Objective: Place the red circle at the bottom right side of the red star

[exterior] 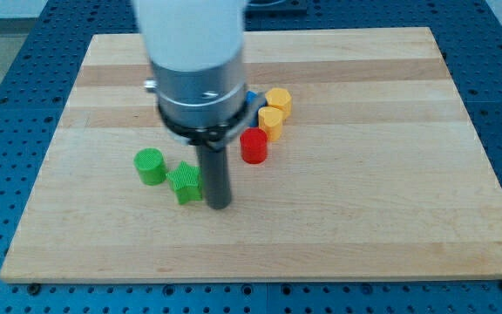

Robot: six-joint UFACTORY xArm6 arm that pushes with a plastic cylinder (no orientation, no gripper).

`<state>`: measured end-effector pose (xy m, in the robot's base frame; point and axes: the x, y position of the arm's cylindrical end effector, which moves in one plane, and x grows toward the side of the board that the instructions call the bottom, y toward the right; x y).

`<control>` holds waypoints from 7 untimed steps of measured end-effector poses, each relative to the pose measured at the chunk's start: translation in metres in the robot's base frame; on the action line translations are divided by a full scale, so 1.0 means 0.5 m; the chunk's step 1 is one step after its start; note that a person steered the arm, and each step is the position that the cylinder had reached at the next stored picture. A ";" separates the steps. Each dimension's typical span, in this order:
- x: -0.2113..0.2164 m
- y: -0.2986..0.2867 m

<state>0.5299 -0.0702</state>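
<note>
- My tip [219,206] is a bare rod holding nothing; it stands just beside the green star [185,182], at its 3 o'clock.
- The red circle [254,146] lies apart at 1 o'clock, untouched, near two yellow blocks [274,112].
- No red star is visible; probably the arm hides it.
- I judge the approach step; next, reach the circle's far side.

1. Bright, even overhead light fills my view; the wooden board [338,218] shows no harsh glare.
2. Shadows are soft and short, pooling under my tip [220,206].
3. My arm's white housing [190,35] looks slightly blurred up close.
</note>
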 end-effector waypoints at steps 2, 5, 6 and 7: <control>-0.050 -0.077; -0.095 0.098; -0.101 0.015; -0.107 -0.048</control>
<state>0.4765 -0.0942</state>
